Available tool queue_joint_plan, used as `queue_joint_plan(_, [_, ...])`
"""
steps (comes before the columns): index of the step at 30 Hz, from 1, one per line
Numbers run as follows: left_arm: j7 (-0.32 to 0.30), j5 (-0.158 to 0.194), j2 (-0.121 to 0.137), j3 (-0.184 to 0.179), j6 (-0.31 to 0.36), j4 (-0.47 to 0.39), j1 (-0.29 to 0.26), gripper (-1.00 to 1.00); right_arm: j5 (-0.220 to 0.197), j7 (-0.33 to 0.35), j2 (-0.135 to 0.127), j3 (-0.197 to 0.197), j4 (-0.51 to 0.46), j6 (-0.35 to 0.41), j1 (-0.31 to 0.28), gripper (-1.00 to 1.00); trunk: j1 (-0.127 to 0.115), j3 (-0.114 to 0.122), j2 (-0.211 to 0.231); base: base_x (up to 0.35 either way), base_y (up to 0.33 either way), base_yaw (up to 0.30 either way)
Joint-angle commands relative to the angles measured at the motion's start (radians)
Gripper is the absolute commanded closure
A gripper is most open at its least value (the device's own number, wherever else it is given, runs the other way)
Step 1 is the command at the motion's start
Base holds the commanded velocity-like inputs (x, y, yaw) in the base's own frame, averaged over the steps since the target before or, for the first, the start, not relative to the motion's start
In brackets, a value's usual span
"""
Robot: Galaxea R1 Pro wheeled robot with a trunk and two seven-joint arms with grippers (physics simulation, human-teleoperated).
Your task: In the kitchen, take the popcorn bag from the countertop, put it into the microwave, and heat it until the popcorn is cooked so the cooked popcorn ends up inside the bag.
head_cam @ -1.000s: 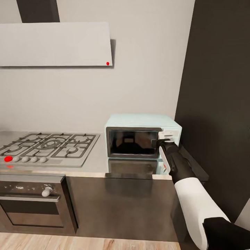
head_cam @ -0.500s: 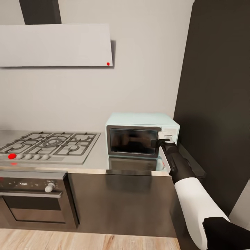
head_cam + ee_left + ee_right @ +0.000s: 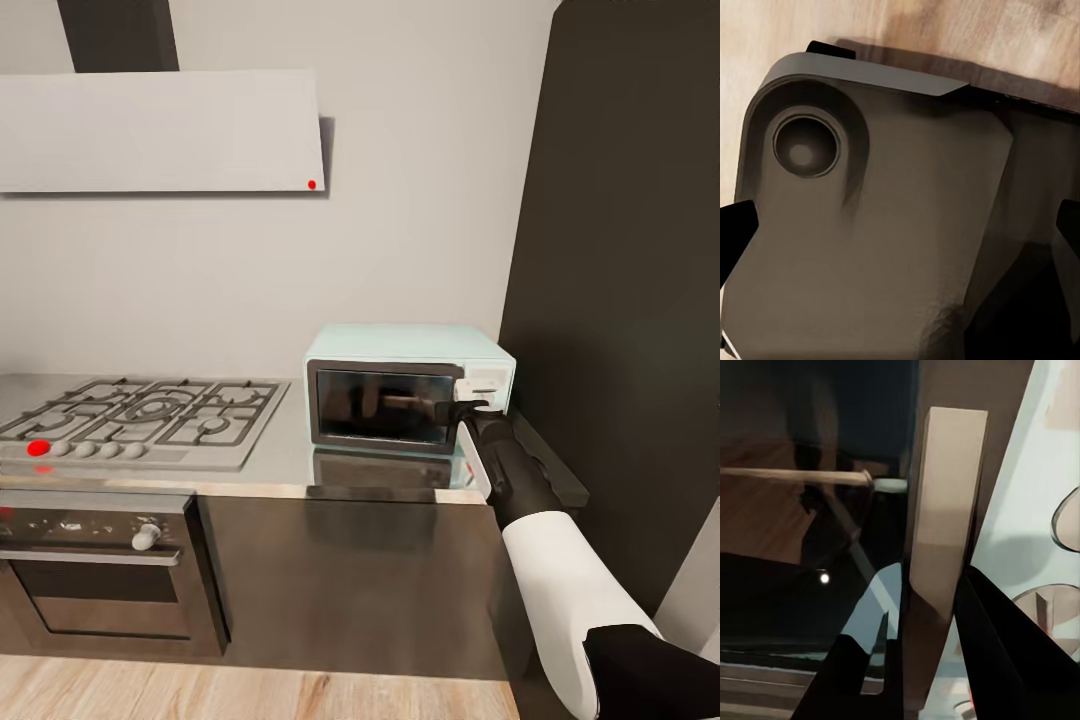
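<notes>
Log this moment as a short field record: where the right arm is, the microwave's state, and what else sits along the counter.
setting: kitchen, grey wall, white hood above
microwave: pale blue, on the countertop near its right end, door looks shut or nearly so
right gripper: at the door's right edge; the wrist view shows its jaws either side of the cream door handle
left gripper: open, fingertips apart, facing a dark grey body over wood floor
gas hob: left of the microwave, apart from it
oven: below the hob
popcorn bag: cannot tell where it is

Microwave point(image 3: 410, 388) on the countertop point(image 3: 285, 470) — hob point(image 3: 140, 420) to its left.
My right gripper point(image 3: 462, 408) sits at its door's right edge — oven point(image 3: 100, 570) below the hob.
</notes>
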Motion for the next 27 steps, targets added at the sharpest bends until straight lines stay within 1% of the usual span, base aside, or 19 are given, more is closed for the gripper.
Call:
queue_joint_plan(1, [-0.001,0.005,0.0,0.003,0.002,-0.002,0.0,-1.0,-0.005,0.001,0.0,0.002,-0.001,0.006,0.0,1.0,0.0,-0.001,0.0,0.0,0.0,0.0])
queue_joint_plan(4, [-0.001,0.005,-0.001,0.004,0.003,-0.001,0.0,-1.0,-0.006,0.001,-0.001,0.001,-0.001,0.006,0.0,1.0,0.0,-0.001,0.0,-0.071,0.011,0.0])
queue_joint_plan(8, [-0.001,0.005,-0.001,0.003,0.002,-0.001,0.0,-1.0,-0.006,0.001,-0.001,-0.011,-0.001,0.004,0.0,1.0,0.0,-0.001,0.0,-0.116,0.013,0.0])
queue_joint_plan(18, [-0.001,0.005,-0.001,0.003,0.002,-0.001,0.0,-1.0,-0.006,0.001,-0.001,-0.012,-0.001,0.004,0.0,1.0,0.0,-0.001,0.0,-0.011,0.0,0.0])
queue_joint_plan(27, [-0.001,0.002,0.0,0.003,0.002,-0.001,0.0,-1.0,-0.005,0.002,-0.001,-0.012,-0.001,0.004,0.0,1.0,0.0,-0.001,0.0,-0.093,0.0,0.0])
